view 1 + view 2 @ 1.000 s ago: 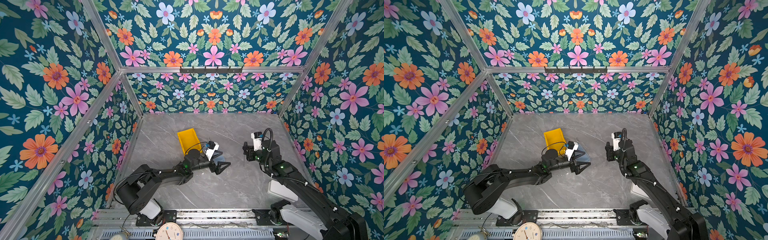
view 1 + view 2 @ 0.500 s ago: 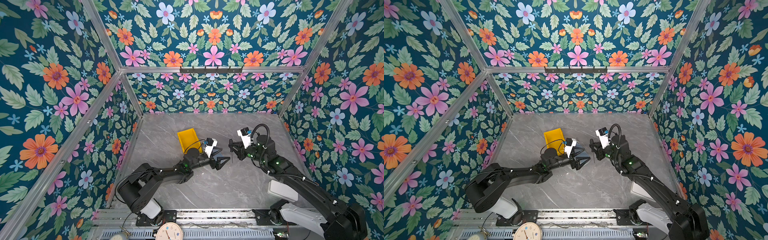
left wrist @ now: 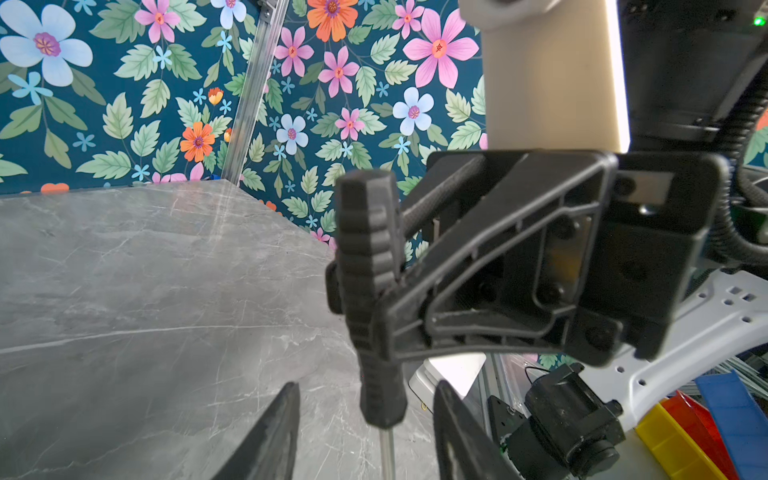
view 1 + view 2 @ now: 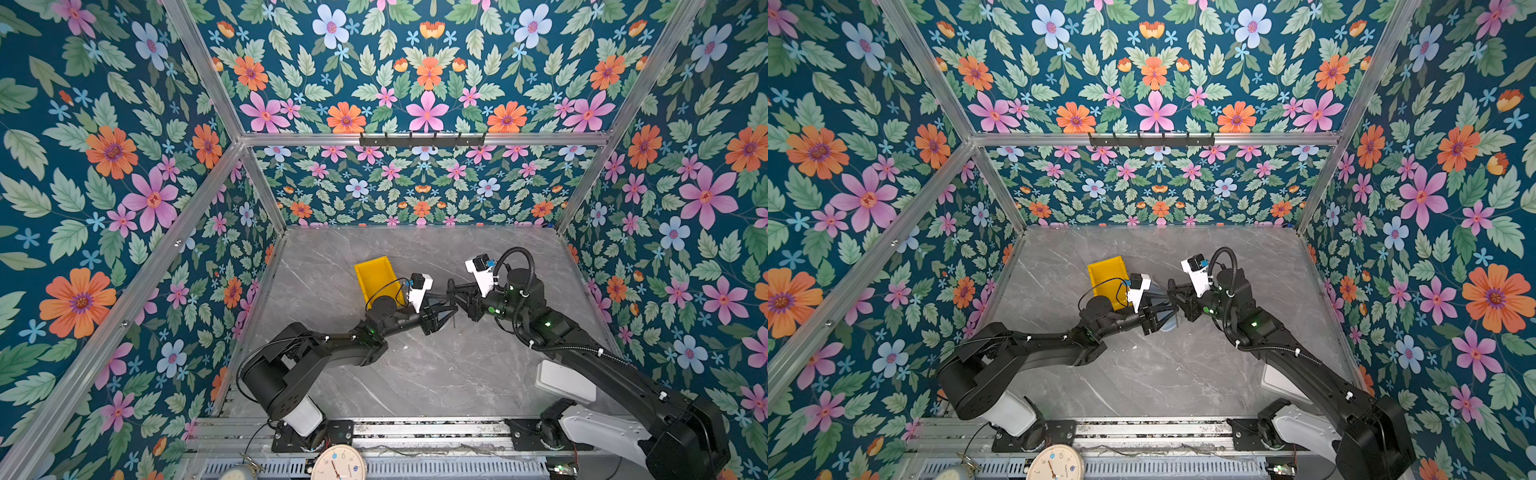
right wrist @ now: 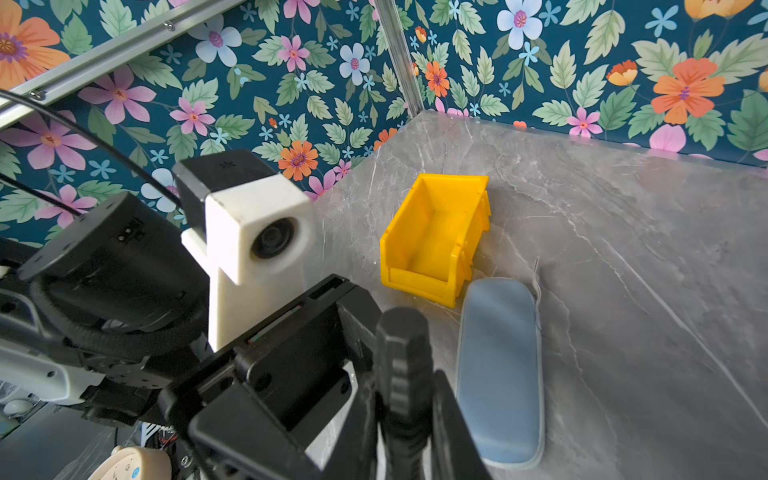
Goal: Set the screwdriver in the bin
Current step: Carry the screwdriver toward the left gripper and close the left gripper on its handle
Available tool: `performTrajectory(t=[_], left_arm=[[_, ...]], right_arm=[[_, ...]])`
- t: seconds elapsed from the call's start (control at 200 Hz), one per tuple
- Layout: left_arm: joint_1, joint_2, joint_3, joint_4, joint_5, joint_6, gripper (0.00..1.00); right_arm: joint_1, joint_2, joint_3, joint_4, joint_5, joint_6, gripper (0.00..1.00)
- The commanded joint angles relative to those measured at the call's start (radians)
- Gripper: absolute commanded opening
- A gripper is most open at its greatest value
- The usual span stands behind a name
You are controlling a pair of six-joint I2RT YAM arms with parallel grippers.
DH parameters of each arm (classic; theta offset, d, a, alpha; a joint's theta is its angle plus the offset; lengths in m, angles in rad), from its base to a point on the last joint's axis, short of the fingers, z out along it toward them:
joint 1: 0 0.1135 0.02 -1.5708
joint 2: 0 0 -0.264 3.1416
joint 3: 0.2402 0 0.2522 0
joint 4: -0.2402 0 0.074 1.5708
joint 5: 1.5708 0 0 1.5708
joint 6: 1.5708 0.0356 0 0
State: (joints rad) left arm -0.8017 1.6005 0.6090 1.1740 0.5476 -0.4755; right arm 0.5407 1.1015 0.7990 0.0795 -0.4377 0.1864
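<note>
The right gripper [image 4: 454, 293] is closed on the screwdriver [image 3: 370, 266] and holds it by the middle of the black handle. The screwdriver stands almost upright in the air above the table [image 5: 644, 291]. Its handle is on top and the thin metal shaft points down.

The left gripper [image 3: 365, 434] is partly open. Its two fingers [image 3: 270, 436] stand on both sides of the handle's lower end with a gap, not touching.

The bin [image 5: 419, 282] is near, beside the blue case [image 5: 498, 374].
</note>
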Motion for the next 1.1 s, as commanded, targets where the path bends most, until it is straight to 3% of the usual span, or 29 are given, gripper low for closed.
performTrajectory(t=[0.0,0.155,0.54,0.6,0.7,0.925,1.095], left_arm=[[0.003,0.007,0.005,0.052,0.015,-0.019,0.45],[0.004,0.011,0.008,0.062,0.014,-0.026,0.39],[0.005,0.008,0.002,0.062,0.003,-0.02,0.0],[0.005,0.006,-0.003,0.062,-0.004,-0.019,0.0],[0.004,-0.006,-0.014,0.06,-0.026,-0.014,0.0],[0.007,-0.077,-0.063,0.001,-0.176,0.019,0.0],[0.015,-0.189,-0.093,-0.187,-0.39,0.026,0.0]], right_arm=[[0.003,0.003,0.005,0.052,-0.016,0.011,0.0],[0.005,0.009,0.004,0.048,-0.025,0.019,0.0],[0.005,0.001,-0.003,0.037,-0.022,0.018,0.0],[0.005,-0.002,-0.006,0.038,-0.019,0.018,0.0],[0.006,-0.006,-0.005,0.038,-0.016,0.017,0.35],[0.006,-0.021,-0.006,0.035,-0.01,0.005,0.87],[0.007,-0.031,-0.001,0.021,-0.012,-0.026,0.97]])
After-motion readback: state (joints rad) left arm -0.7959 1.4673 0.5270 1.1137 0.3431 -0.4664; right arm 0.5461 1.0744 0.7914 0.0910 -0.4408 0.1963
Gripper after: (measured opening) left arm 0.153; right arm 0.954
